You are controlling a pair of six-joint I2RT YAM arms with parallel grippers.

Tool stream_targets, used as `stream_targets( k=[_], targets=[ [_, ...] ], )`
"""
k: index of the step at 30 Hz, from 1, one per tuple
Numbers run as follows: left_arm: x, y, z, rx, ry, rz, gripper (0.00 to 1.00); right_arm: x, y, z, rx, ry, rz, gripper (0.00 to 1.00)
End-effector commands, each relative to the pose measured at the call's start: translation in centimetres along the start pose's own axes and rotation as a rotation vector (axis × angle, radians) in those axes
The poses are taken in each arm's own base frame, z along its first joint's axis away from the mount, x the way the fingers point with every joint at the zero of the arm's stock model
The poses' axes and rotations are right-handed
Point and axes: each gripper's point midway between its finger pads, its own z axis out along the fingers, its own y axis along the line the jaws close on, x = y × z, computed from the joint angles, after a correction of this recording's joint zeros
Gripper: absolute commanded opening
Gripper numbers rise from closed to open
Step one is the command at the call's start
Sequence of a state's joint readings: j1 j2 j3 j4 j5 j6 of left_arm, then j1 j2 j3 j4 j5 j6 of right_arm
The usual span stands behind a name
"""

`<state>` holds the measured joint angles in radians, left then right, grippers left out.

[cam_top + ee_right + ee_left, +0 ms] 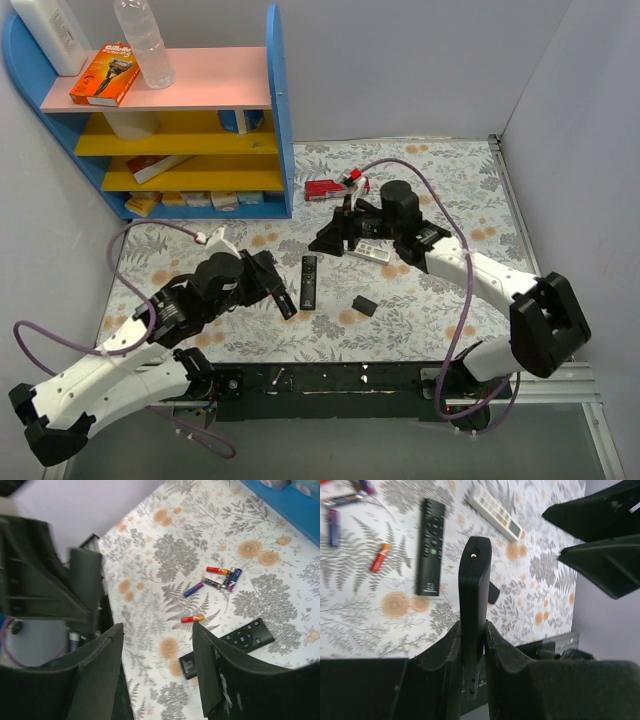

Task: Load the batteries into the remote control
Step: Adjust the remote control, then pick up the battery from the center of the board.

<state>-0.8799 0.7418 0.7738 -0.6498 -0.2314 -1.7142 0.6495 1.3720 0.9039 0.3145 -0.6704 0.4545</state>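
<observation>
My left gripper (278, 290) is shut on the plain black remote control (474, 590), holding it on edge above the table and pointing away from the camera. Several small batteries lie loose on the floral cloth: a red one (192, 618), a blue one (193, 589) and a cluster (222, 573). The red one also shows in the left wrist view (379, 557). My right gripper (157, 630) is open and empty, hovering above the cloth near the red battery; it also shows in the top view (338, 238). The black back cover (365, 303) lies apart on the cloth.
A slim black remote with light markings (309, 282) lies between the arms. A white remote (375, 252) lies by the right gripper. A blue shelf unit (200, 110) stands at the back left. A red pack (322, 189) lies beside it.
</observation>
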Motion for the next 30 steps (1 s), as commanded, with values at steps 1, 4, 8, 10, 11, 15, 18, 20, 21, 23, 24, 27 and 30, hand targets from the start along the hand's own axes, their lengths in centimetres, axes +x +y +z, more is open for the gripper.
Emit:
stream_targets(
  k=[1, 4, 8, 10, 11, 15, 18, 20, 21, 23, 24, 27, 30],
  targets=[
    [-4.0, 5.0, -4.4, -0.222, -0.204, -0.109, 0.00, 1.9, -2.5, 3.3, 0.076, 0.158, -0.242, 0.61],
    [-5.4, 5.1, -6.6, -0.203, -0.268, -0.156, 0.00, 3.5, -3.6, 6.2, 0.084, 0.275, -0.360, 0.58],
    [-6.9, 4.5, -8.3, -0.156, -0.325, -0.153, 0.00, 5.4, -4.9, 9.6, 0.082, 0.410, -0.502, 0.56],
    [-7.7, 3.9, -9.1, -0.121, -0.356, -0.149, 0.00, 6.1, -5.5, 12.0, 0.066, 0.449, -0.584, 0.53],
    [-8.0, 3.6, -9.4, -0.103, -0.364, -0.147, 0.00, 7.6, -6.7, 12.8, 0.078, 0.492, -0.590, 0.52],
    [-9.0, 2.4, -10.5, -0.030, -0.403, -0.108, 0.00, 8.6, -7.5, 15.6, 0.075, 0.540, -0.687, 0.48],
    [-9.3, 1.8, -10.9, 0.019, -0.415, -0.107, 0.00, 9.1, -8.3, 17.2, 0.080, 0.551, -0.752, 0.47],
    [-9.4, 1.6, -11.2, 0.039, -0.421, -0.095, 0.00, 9.4, -8.8, 18.0, 0.079, 0.558, -0.773, 0.47],
    [-9.4, 1.5, -11.2, 0.042, -0.421, -0.093, 0.00, 9.4, -8.9, 18.3, 0.078, 0.558, -0.784, 0.46],
    [-9.5, 1.5, -11.4, 0.041, -0.424, -0.086, 0.00, 10.3, -9.5, 18.6, 0.075, 0.580, -0.785, 0.45],
    [-9.5, 1.5, -11.5, 0.044, -0.424, -0.083, 0.00, 9.9, -9.4, 18.9, 0.072, 0.575, -0.802, 0.45],
    [-9.6, 1.4, -11.6, 0.042, -0.426, -0.074, 0.00, 10.6, -9.9, 19.4, 0.067, 0.594, -0.810, 0.43],
    [-9.8, 1.4, -11.8, 0.044, -0.432, -0.065, 0.00, 11.3, -9.8, 19.9, 0.047, 0.611, -0.815, 0.41]
  ],
)
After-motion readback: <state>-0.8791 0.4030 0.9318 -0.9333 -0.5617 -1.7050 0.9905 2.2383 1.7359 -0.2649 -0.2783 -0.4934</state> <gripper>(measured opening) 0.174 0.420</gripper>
